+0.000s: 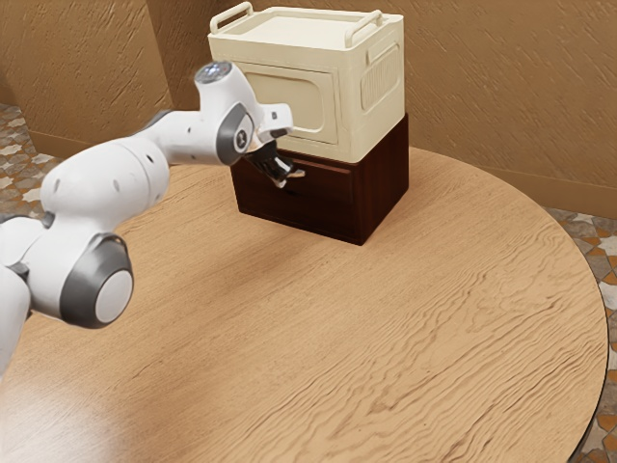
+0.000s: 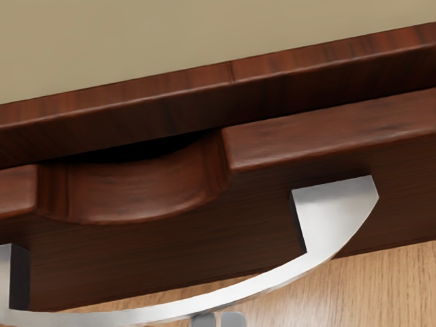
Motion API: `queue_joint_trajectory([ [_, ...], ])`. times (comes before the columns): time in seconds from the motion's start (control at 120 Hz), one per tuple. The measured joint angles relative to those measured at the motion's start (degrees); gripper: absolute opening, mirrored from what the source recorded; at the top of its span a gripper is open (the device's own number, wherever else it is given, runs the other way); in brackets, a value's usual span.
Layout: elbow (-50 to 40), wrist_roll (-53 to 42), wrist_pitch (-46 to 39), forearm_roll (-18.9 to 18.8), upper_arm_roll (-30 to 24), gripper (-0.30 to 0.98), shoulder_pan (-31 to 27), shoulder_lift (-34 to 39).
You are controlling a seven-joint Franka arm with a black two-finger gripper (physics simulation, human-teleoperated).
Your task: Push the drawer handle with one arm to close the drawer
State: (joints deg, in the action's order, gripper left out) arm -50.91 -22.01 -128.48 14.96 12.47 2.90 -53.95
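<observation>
Exterior view: arm (image 1: 108,183) cut off at the view's left border; its wrist hides part of the cream box (image 1: 378,130), and the gripper (image 1: 291,179) covers the middle of the drawer front, so the handle is hard to separate from the jaws there. Wrist view: curved metal handle (image 2: 335,216) seen close, one end cut off at the border; the drawer (image 2: 136,259) shows only in part. Jaws: drawn together, fingertips (image 2: 234,319) side by side with a thin slit between, nothing seen grasped. In the wrist view they lie right by the handle's bow; whether they touch it, cannot tell. Drawer is in the dark red-brown cabinet (image 1: 386,183), which stands on the round wooden table (image 1: 463,309) with the cream box on top. Its front sits a little forward of the cabinet's rim, a dark gap visible behind the scooped notch (image 2: 136,194); drawer not fully in. Depth of the gap cannot be read, the inside being in shadow. Handle is fixed to the drawer's outer face, bowed away from it
</observation>
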Motion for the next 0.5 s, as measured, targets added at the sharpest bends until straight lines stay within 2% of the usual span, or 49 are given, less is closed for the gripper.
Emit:
queue_joint_trajectory([
  [0.15, 2.45, -0.23, -0.04, -0.19, -0.49, -0.12, 0.01, -1.27],
  [0.233, -4.55, -0.31, 0.06, 0.86, -0.63, -0.10, 0.21, 2.66],
  [0.358, -30.32, 0.63, 1.09, 0.87, -0.20, -0.10, 4.09, 23.08],
  [0.433, -35.37, 2.32, 7.17, -3.96, -0.40, -0.08, 6.33, 34.66],
  [0.5, -36.47, 4.08, 15.02, -7.56, -0.90, 0.05, 7.68, 43.71],
])
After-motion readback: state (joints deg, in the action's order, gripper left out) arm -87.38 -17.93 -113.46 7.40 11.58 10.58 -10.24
